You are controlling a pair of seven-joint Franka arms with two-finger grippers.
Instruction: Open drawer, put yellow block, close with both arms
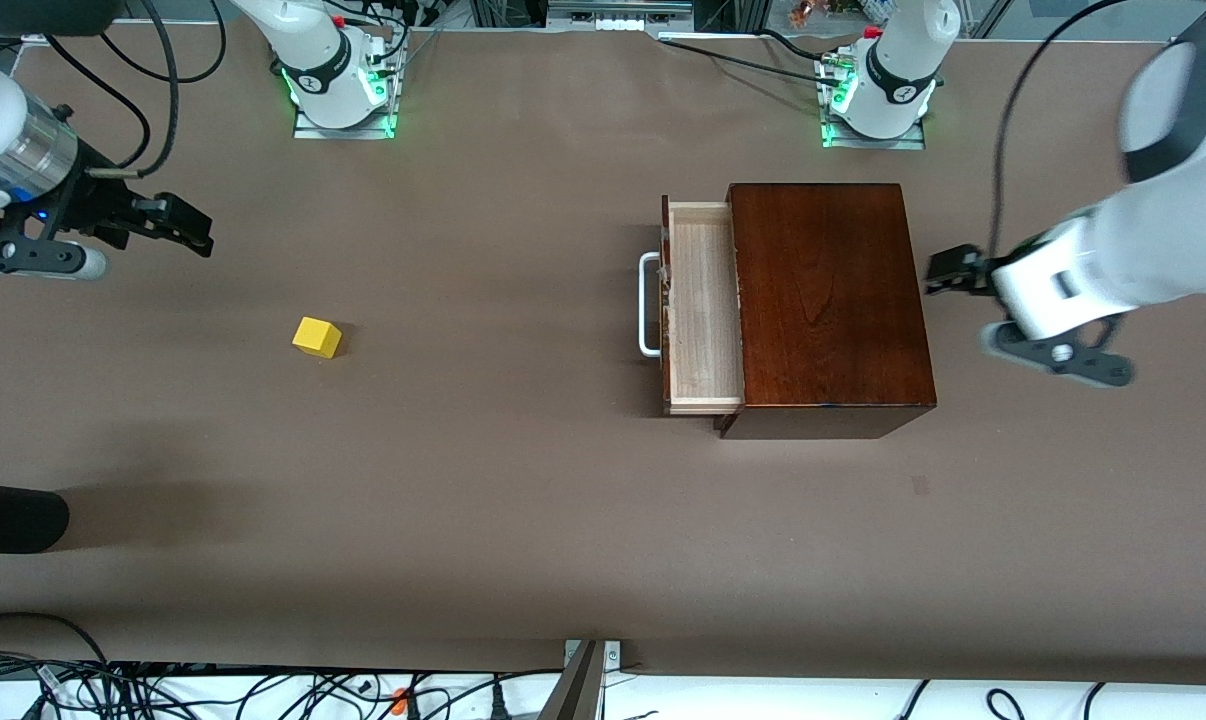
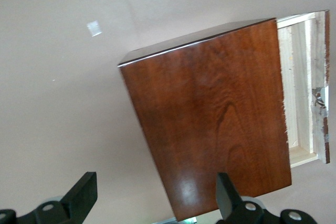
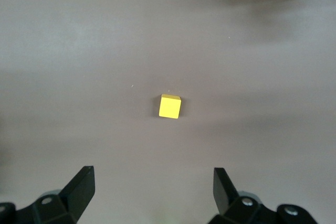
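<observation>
The drawer (image 1: 703, 310) stands pulled partly out of the dark mahogany box (image 1: 828, 300); its pale wood tray is empty and its white handle (image 1: 649, 305) faces the right arm's end. The tray also shows in the left wrist view (image 2: 300, 87) beside the box (image 2: 210, 114). The yellow block (image 1: 317, 337) lies on the table toward the right arm's end, and in the right wrist view (image 3: 170, 107). My right gripper (image 1: 191, 226) is open and empty, up over the table short of the block. My left gripper (image 1: 948, 270) is open and empty, beside the box's back end.
The brown table (image 1: 523, 480) spreads between block and drawer. A black object (image 1: 8, 517) lies at the table's edge at the right arm's end, nearer the front camera. Cables (image 1: 163, 690) run along the near edge. The arm bases (image 1: 338, 95) stand along the top.
</observation>
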